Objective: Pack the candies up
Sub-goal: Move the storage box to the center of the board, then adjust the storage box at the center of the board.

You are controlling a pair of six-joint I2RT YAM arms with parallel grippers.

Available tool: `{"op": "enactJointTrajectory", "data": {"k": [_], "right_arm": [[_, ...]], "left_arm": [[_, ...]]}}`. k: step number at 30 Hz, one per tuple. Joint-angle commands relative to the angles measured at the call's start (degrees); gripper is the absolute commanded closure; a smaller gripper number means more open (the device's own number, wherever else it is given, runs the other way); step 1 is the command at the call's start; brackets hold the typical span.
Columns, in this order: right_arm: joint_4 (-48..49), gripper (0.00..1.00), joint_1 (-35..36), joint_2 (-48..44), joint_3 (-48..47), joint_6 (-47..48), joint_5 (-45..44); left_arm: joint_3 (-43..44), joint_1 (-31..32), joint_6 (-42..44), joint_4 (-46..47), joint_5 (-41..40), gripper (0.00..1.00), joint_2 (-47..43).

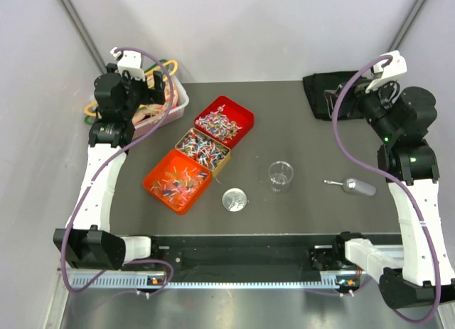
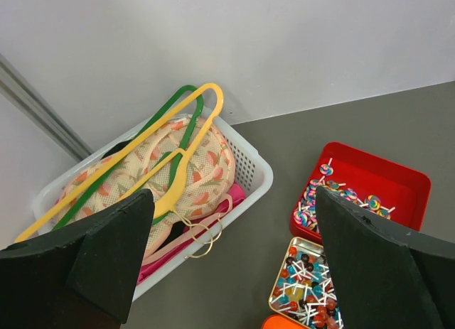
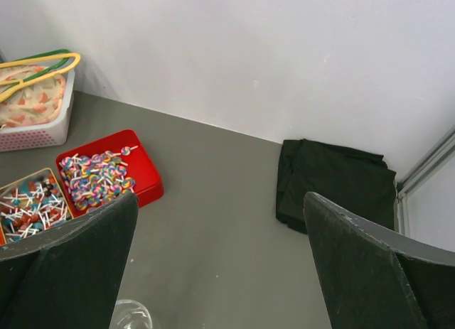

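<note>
The candies are small lollipops lying in three trays in a diagonal row: a red tray (image 1: 242,112), a metal tin (image 1: 202,148) and an orange tray (image 1: 153,181). The candies (image 2: 316,201) in the red tray and the tin (image 2: 307,281) also show in the left wrist view. My left gripper (image 2: 232,194) is open and empty, held high over the table between the basket and the trays. My right gripper (image 3: 220,195) is open and empty, high above bare table near a black cloth (image 3: 334,183). The red tray (image 3: 146,169) shows at its left.
A clear glass jar (image 1: 280,176), a round lid (image 1: 234,200) and a metal scoop (image 1: 352,186) lie on the near half of the table. A white basket (image 2: 256,169) with patterned fabric items on coloured hangers stands at the far left. The black cloth (image 1: 323,94) lies far right.
</note>
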State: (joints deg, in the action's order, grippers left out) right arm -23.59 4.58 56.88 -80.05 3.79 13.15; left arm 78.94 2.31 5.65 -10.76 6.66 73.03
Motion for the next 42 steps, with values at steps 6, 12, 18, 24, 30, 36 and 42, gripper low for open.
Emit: {"op": "enactJointTrajectory", "data": {"k": [6,12,18,24,30,36,42], "right_arm": [[2.2,0.01,-0.8,-0.3,-3.1,-1.2,1.3],[1.8,0.01,-0.8,0.0,-2.7,2.3,3.4],[-4.5,0.04,-0.7,3.7,-4.6,9.0,12.6],[-9.6,0.07,6.7,11.8,-8.5,12.9,3.8],[-8.3,0.1,8.9,24.8,-16.3,8.2,3.0],[-7.1,0.16,9.5,38.9,-25.1,3.2,1.6],[-4.7,0.18,12.1,47.3,-29.1,1.4,-2.3]], "left_arm": [[2.4,-0.1,-0.6,1.4,0.5,0.01,0.4],[2.5,-0.1,-0.6,1.3,1.2,0.01,0.7],[-1.1,3.4,5.2,1.2,3.0,0.01,1.0],[-9.3,10.8,12.3,4.4,-1.6,0.01,3.1],[-13.8,12.8,14.4,8.4,-2.9,0.01,9.0],[-16.4,13.6,15.0,12.6,-1.7,0.01,12.7],[-17.2,14.2,15.6,15.2,0.5,0.01,15.7]]}}
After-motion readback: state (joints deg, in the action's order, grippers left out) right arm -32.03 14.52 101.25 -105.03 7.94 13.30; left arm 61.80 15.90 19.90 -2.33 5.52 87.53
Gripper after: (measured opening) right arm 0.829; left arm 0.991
